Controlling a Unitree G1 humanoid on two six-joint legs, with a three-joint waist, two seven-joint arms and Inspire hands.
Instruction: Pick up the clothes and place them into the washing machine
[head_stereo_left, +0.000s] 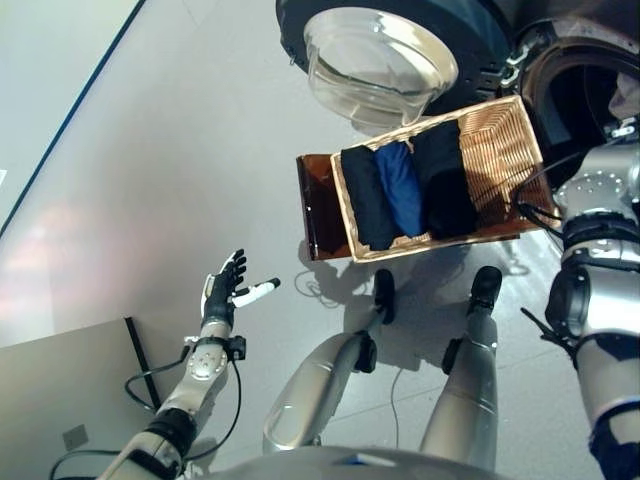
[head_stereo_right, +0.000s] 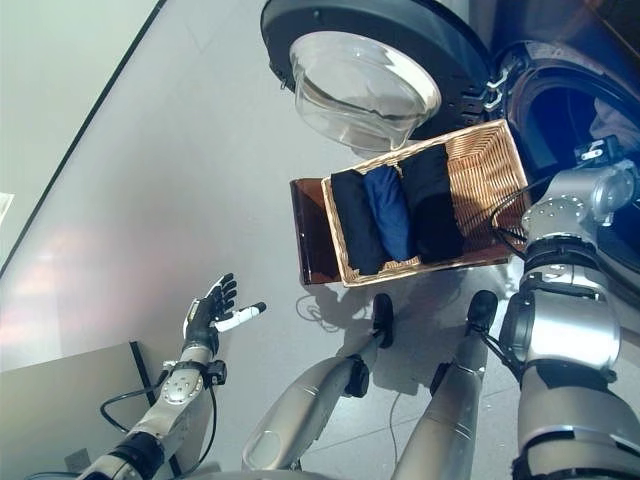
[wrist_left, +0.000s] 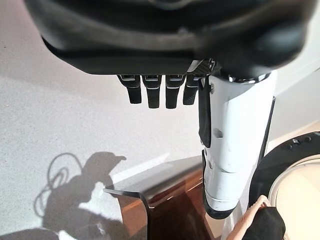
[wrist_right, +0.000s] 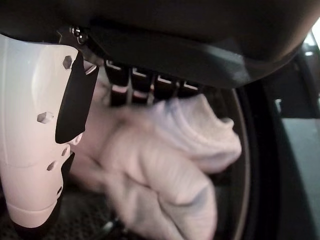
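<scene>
The washing machine's drum (head_stereo_left: 585, 70) stands open at the top right, its round glass door (head_stereo_left: 380, 60) swung out to the left. A pale pink garment (wrist_right: 165, 165) lies inside the drum, just past my right hand (wrist_right: 175, 40), whose fingers are half curled and just opening. In front of the machine a wicker basket (head_stereo_left: 500, 130) holds a black garment (head_stereo_left: 367, 195), a blue one (head_stereo_left: 403, 185) and another black one (head_stereo_left: 443, 175). My left hand (head_stereo_left: 222, 290) hangs open over the floor at the lower left, holding nothing.
The basket rests on a brown translucent stool (head_stereo_left: 320, 210). A grey panel (head_stereo_left: 60, 390) lies at the lower left corner. A dark line (head_stereo_left: 70, 110) runs across the grey floor at the left.
</scene>
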